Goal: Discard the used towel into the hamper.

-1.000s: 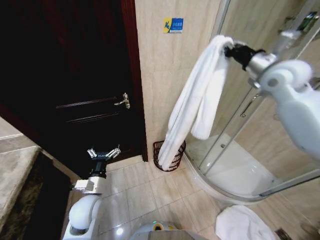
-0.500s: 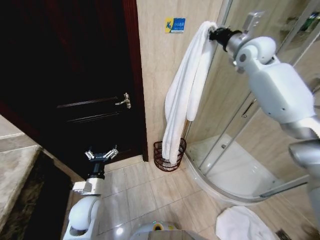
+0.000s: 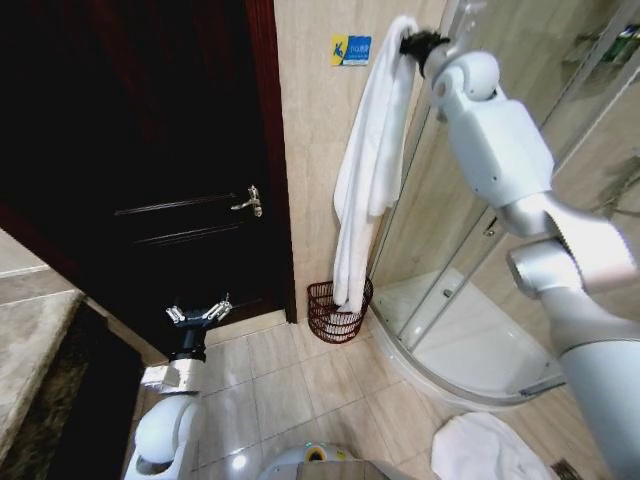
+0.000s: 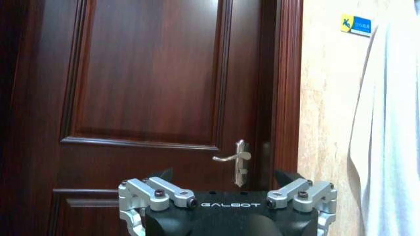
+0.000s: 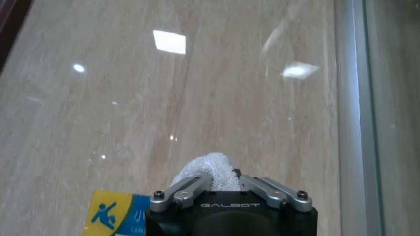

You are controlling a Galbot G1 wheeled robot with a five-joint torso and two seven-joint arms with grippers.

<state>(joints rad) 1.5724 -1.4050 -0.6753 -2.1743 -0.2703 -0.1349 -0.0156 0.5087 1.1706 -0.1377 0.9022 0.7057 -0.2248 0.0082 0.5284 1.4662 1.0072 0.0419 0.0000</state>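
A long white towel [image 3: 368, 170] hangs from my right gripper [image 3: 410, 42], which is raised high against the beige wall and shut on the towel's top fold [image 5: 208, 169]. The towel's lower end dips into the hamper [image 3: 338, 310], a small dark reddish-brown wire basket on the floor at the wall's foot, between the door and the shower. My left gripper [image 3: 196, 315] is held low over the floor tiles in front of the door, open, with nothing in it. The towel's edge [image 4: 387, 137] shows beside the wall in the left wrist view.
A dark wooden door [image 3: 150, 170] with a metal handle [image 3: 246, 202] stands left of the hamper. A curved glass shower enclosure [image 3: 470, 330] lies to the right. Another white cloth [image 3: 485, 448] lies on the floor at bottom right. A blue sign [image 3: 350, 48] is on the wall.
My right arm has swung the towel left and closer to the wall, so its lower end now hangs into the hamper. The left arm has hardly moved.
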